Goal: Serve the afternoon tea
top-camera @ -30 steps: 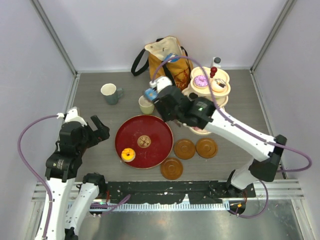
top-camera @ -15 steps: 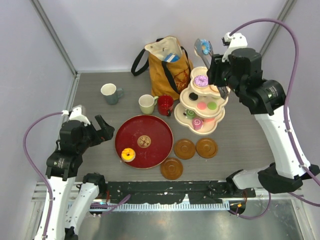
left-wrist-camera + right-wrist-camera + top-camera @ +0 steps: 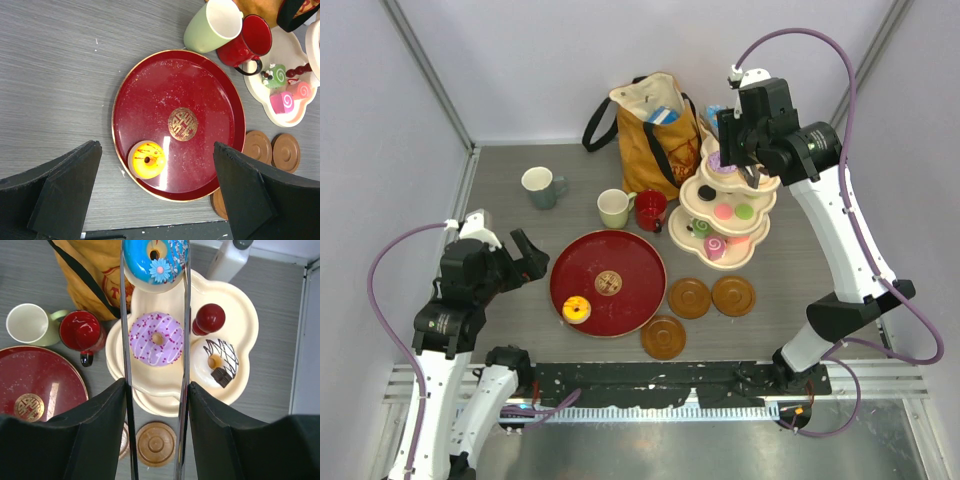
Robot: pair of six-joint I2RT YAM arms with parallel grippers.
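My right gripper (image 3: 156, 390) is shut on a pair of metal tongs (image 3: 125, 340), and the tongs pinch a blue donut (image 3: 156, 262) at their tips. It hangs over the top tier of the cream stand (image 3: 240, 330), which carries a purple donut (image 3: 156, 339) and a white chocolate-drizzled donut (image 3: 216, 361). The lower tiers (image 3: 745, 262) hold small cakes. My left gripper (image 3: 156, 150) stands open above the near-left rim of the red tray (image 3: 200, 80), where a yellow donut (image 3: 146, 160) lies. Three brown saucers (image 3: 690, 297) sit in front of the stand.
A pale green mug (image 3: 614, 209) and a red mug (image 3: 650, 210) stand together left of the stand. A grey-green mug (image 3: 542, 187) sits further left. The mustard tote bag (image 3: 650, 125) leans at the back, close behind the stand.
The right arm has swung from beside the mugs up and right, carrying tongs and blue donut, and now hangs over the stand's top tier. The left arm has barely shifted.
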